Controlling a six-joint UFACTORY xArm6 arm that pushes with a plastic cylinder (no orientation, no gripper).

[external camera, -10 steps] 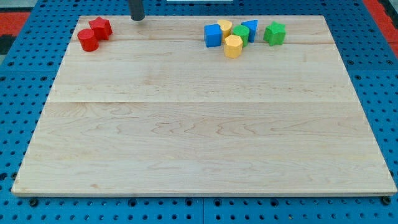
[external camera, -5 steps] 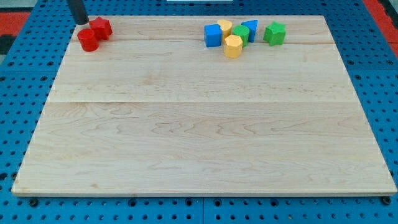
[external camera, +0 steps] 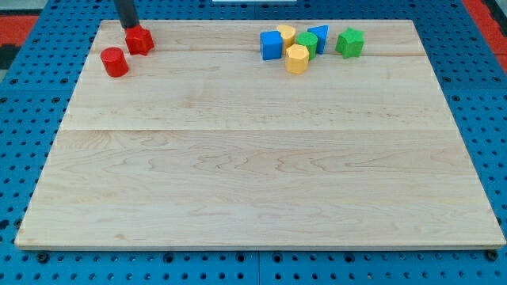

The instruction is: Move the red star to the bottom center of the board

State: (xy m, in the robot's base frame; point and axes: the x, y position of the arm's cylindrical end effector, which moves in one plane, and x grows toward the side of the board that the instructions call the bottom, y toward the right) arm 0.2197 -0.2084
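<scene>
Red star (external camera: 140,39): top left of worktop (external camera: 253,182), just apart from red cylinder (external camera: 114,62)
Rod: upright, enters from the view's top
My tip (external camera: 127,25): touching star's upper-left edge
End effector: none fitted, plain rod only

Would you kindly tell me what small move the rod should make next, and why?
Probably keep pushing toward the view's bottom and slightly right. My tip sits at the top-left edge of the red star, which lies apart from the red cylinder, near the board's top-left corner, far from bottom center.
</scene>
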